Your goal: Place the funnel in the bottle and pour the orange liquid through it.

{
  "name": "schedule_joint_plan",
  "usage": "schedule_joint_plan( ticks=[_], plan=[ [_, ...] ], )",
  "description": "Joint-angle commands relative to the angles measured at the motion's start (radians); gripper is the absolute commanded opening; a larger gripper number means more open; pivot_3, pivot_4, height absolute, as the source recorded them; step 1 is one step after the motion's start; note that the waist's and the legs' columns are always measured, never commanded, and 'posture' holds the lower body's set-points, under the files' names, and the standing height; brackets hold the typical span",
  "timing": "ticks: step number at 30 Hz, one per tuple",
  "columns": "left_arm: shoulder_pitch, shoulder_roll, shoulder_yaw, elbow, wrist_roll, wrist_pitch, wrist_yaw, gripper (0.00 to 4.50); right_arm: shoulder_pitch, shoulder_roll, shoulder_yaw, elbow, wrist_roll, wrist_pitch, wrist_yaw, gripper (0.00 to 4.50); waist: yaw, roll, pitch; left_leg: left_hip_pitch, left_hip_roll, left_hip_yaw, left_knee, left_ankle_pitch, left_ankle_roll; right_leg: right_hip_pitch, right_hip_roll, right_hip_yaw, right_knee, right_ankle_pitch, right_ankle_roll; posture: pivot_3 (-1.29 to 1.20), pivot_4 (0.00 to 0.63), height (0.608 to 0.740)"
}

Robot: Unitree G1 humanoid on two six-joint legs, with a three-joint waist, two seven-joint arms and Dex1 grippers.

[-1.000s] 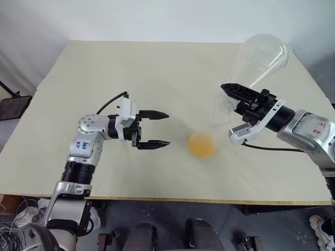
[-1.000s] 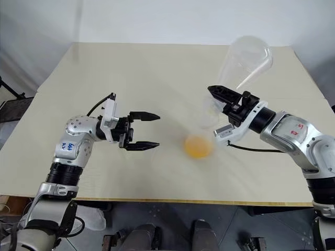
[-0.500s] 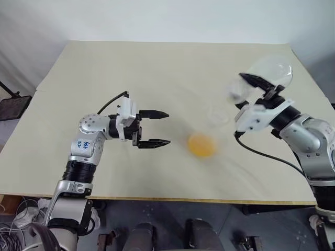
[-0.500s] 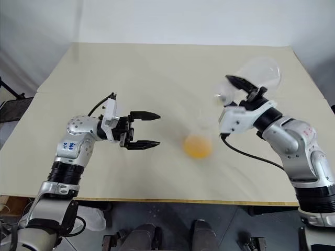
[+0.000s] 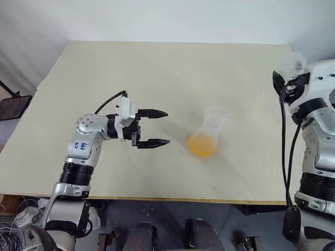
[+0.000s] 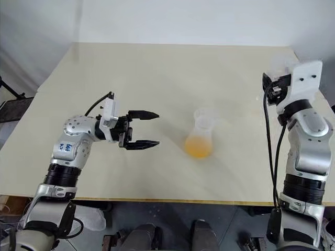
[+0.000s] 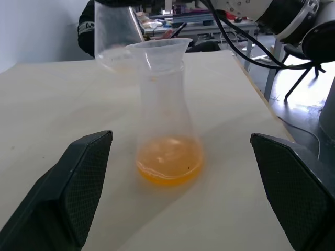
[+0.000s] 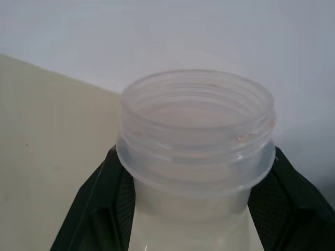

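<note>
The bottle (image 5: pixel 210 130) stands upright mid-table with the clear funnel (image 7: pixel 157 50) seated in its neck. The orange liquid (image 7: pixel 170 161) lies as a shallow pool in the bottle's base. My left gripper (image 5: pixel 167 127) is level and open just left of the bottle, a short gap away; its black fingers (image 7: pixel 78 183) point toward the bottle without touching it. My right gripper (image 6: pixel 273 88) is raised over the table's right edge, shut on the neck of a second, empty clear flask (image 8: pixel 196 136), whose threaded mouth faces the wrist camera.
The beige table (image 5: pixel 115 68) is bare around the bottle; its right edge runs under my right arm and its front edge is close to me. A dark stand (image 5: pixel 13 104) sits off the table's left side.
My right arm swung away to the right from above the funnel and rolled the tipped empty flask around. The left gripper and the bottle stayed put.
</note>
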Motion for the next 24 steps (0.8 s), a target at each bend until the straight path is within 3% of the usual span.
schedule_joint_plan(
  ticks=[1, 5, 17, 23, 24],
  plan=[
    [0.012, 0.013, 0.027, -0.054, -0.024, 0.011, 0.014, 4.5, -0.021, 0.008, -0.075, 0.059, 0.083, -0.029, -0.019, 2.44, 0.0, 0.0, 0.0, 0.0, 0.0, 0.0, 0.0, 0.0, 0.0, 0.0, 0.0, 0.0, 0.0, 0.0, 0.0, 0.0, 0.15, 0.74],
    [0.021, 0.018, 0.032, -0.077, -0.028, 0.023, 0.027, 4.5, -0.019, 0.03, -0.11, 0.14, 0.137, -0.063, -0.037, 2.44, 0.0, 0.0, 0.0, 0.0, 0.0, 0.0, 0.0, 0.0, 0.0, 0.0, 0.0, 0.0, 0.0, 0.0, 0.0, 0.0, 0.15, 0.74],
    [0.027, 0.017, 0.031, -0.091, -0.028, 0.038, 0.044, 4.5, 0.07, 0.014, -0.091, 0.084, 0.157, -0.069, -0.065, 2.44, 0.0, 0.001, 0.0, 0.0, 0.0, 0.0, 0.0, 0.0, 0.0, 0.0, 0.0, 0.002, 0.0, 0.0, 0.0, 0.0, 0.15, 0.74],
    [0.012, 0.002, 0.023, -0.068, -0.022, 0.026, 0.043, 4.5, 0.076, -0.009, -0.082, 0.059, 0.145, -0.048, -0.079, 4.44, 0.003, 0.001, 0.0, 0.0, 0.0, 0.0, 0.0, 0.0, 0.0, 0.0, 0.0, 0.003, 0.0, 0.0, 0.0, 0.0, 0.15, 0.74],
    [0.009, 0.0, 0.022, -0.062, -0.021, 0.024, 0.043, 4.5, 0.078, -0.013, -0.082, 0.052, 0.15, -0.042, -0.077, 4.47, 0.003, 0.001, 0.0, 0.0, 0.0, 0.0, 0.0, 0.0, 0.0, 0.0, 0.0, 0.003, 0.0, 0.0, 0.0, 0.0, 0.15, 0.74]
  ],
)
